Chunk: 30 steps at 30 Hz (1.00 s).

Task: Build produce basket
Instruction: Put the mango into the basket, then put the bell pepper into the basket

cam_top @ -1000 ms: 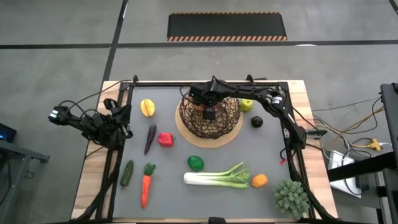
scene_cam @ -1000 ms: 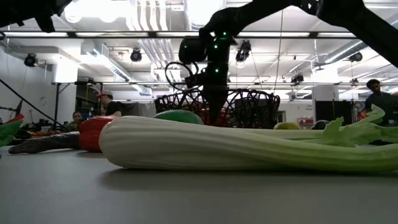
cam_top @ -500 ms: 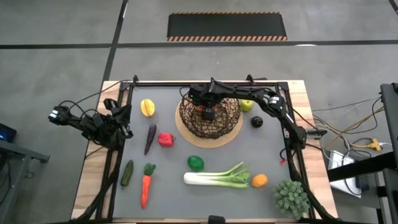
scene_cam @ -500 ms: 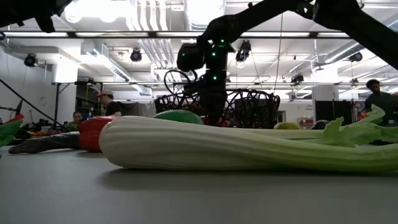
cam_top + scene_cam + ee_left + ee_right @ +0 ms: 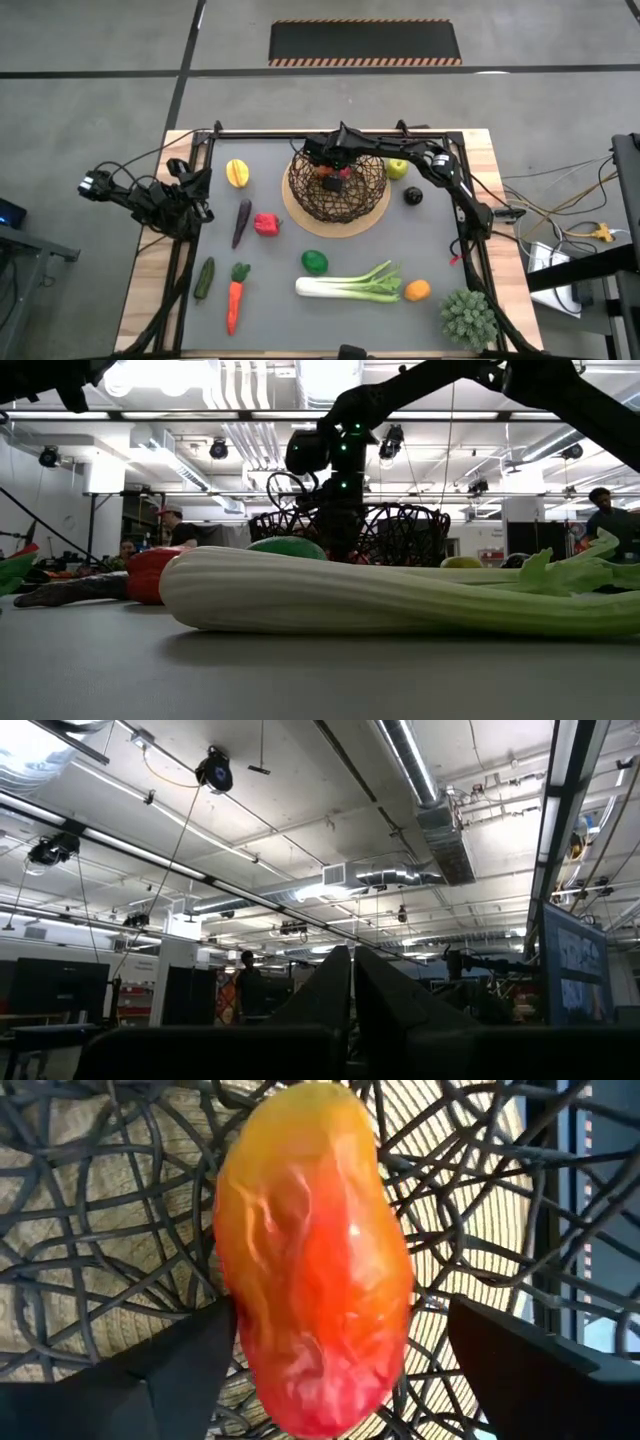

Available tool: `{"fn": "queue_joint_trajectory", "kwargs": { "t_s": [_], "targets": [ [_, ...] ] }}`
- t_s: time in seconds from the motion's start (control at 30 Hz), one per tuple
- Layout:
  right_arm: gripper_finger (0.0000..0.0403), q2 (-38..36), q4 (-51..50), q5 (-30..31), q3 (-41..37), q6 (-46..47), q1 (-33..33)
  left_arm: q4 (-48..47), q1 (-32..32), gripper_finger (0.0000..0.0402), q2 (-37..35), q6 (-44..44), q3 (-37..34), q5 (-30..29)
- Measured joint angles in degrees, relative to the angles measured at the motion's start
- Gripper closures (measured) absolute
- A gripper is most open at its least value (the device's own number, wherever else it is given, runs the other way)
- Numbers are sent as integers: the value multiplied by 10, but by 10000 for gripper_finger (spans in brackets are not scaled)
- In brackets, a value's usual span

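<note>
The dark woven basket (image 5: 338, 190) stands on its pale round disc at the far middle of the table. My right gripper (image 5: 333, 178) reaches down into it from above and is open. An orange-red fruit (image 5: 310, 1270) lies lengthwise between its two fingers, on the basket's wire lattice (image 5: 90, 1230). My left gripper (image 5: 350, 982) is shut on nothing, held up off the table's left edge and pointing at the ceiling. The rest of the produce lies on the grey mat. My right gripper stands with one finger (image 5: 190, 1370) right beside the fruit's side (image 5: 235, 1330) and the other finger (image 5: 520, 1370) clear of it. Whether the nearer finger touches the fruit, I cannot tell. The fruit rests on the basket's lattice.
On the mat lie a yellow pepper (image 5: 237, 173), eggplant (image 5: 241, 222), red pepper (image 5: 266, 224), cucumber (image 5: 204, 278), carrot (image 5: 235, 298), green pepper (image 5: 314, 262), leek (image 5: 350, 285) and orange (image 5: 416, 290). A green apple (image 5: 397, 169) sits beside the basket. A bushy plant (image 5: 468, 318) stands near right.
My right gripper has stayed over the basket, rolled a little about its own axis and opened. The orange-red fruit now shows more plainly below it in the basket.
</note>
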Motion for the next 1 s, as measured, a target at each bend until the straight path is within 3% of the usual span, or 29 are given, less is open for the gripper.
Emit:
{"fn": "queue_joint_trajectory", "kwargs": {
  "t_s": [0.27, 0.5, 0.73, 0.87, 1.0],
  "targets": [
    [56, -21, -94, 1, 62, 51, 9, -2, 0, 402, 0, 0, -1, 0],
    [66, -115, -83, 0, 22, 87, 64, -7, 0, 402, 6, -2, -5, 0],
    [69, -241, 61, -1, -118, 104, 156, -50, 0, 402, 44, -12, -5, 36],
    [70, -319, 159, 0, -219, 120, 206, -48, 0, 402, 81, -67, -3, 76],
    [72, -393, 289, 0, -333, 118, 252, -45, 0, 402, 116, -143, 7, 81]
  ]
}}
